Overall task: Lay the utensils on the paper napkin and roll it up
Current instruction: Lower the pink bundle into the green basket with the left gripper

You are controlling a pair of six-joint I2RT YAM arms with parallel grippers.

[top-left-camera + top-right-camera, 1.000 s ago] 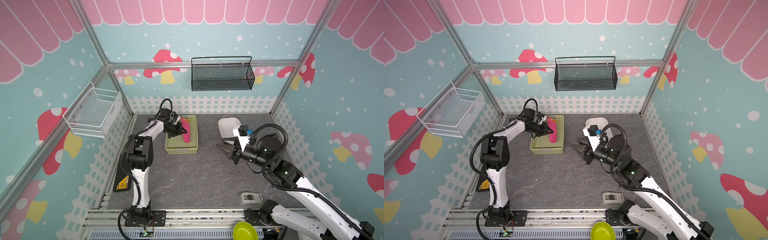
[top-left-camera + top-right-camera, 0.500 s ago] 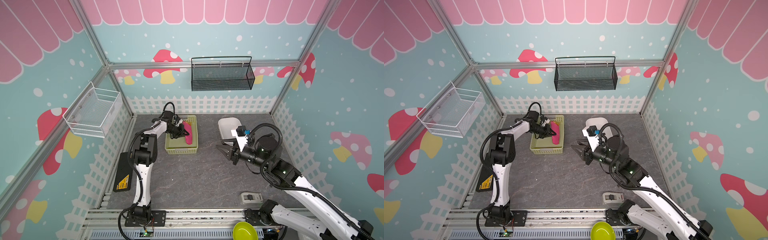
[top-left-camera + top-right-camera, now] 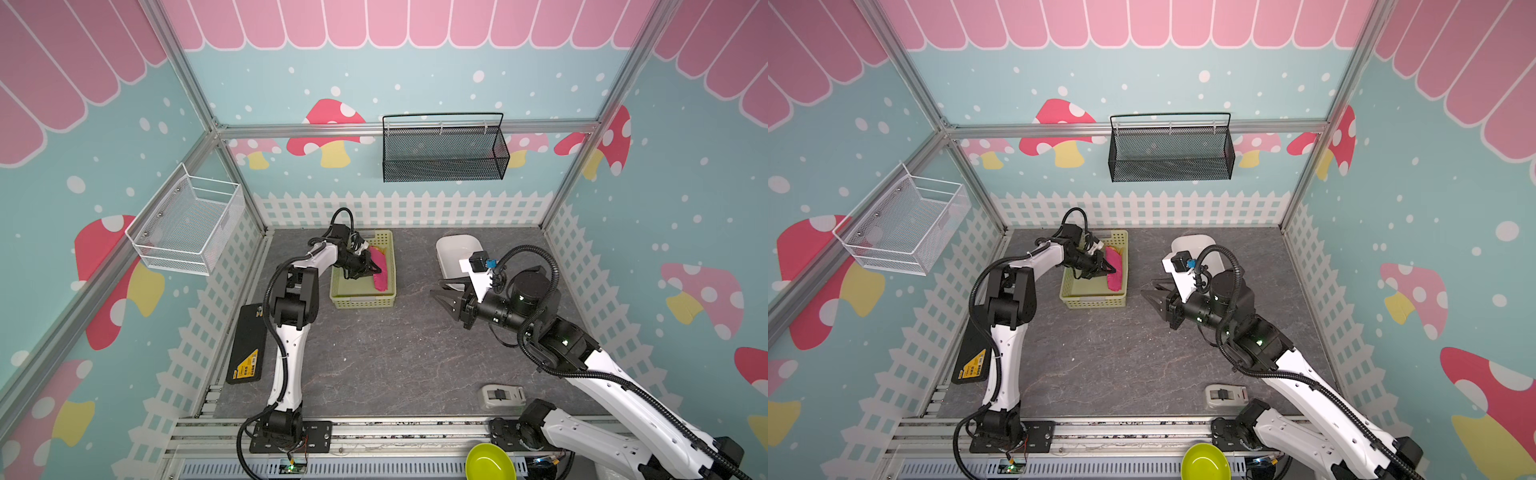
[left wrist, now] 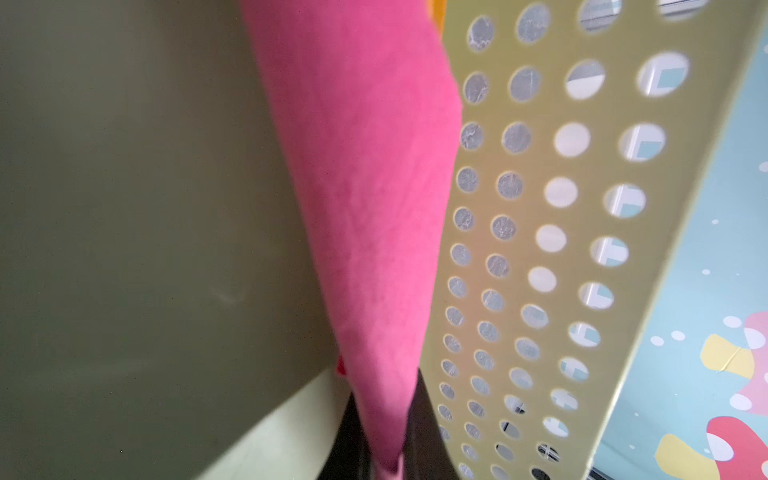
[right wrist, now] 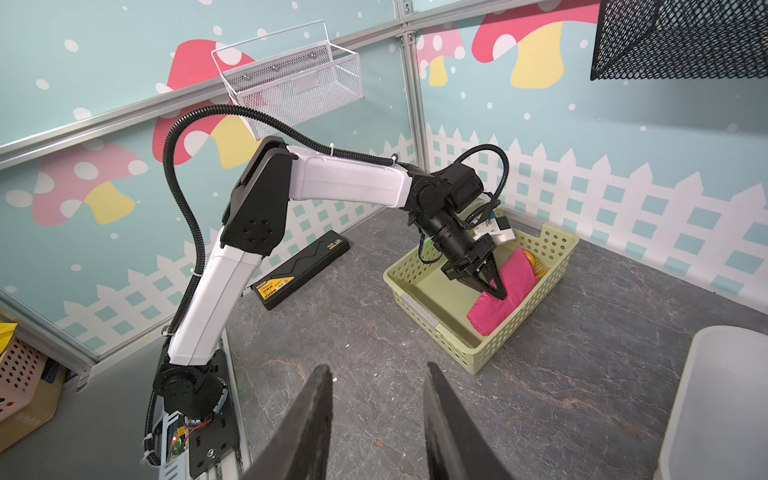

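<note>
Well, napkin (image 5: 487, 311), utensils (image 5: 536, 263) inside green basket (image 5: 490, 345)

Nothing legible in my views.
- Case (image 3: 246, 345), black, at left edge of table: yellow label (image 3: 247, 366) on near end. Dark print on it, too small to read in both top views.
- Same label (image 5: 276, 286) from my right wrist camera: lines of print and darker block visible, characters blurred, cannot read.
- Grey device (image 3: 503, 395) near front rail: markings too small to make out.
</note>
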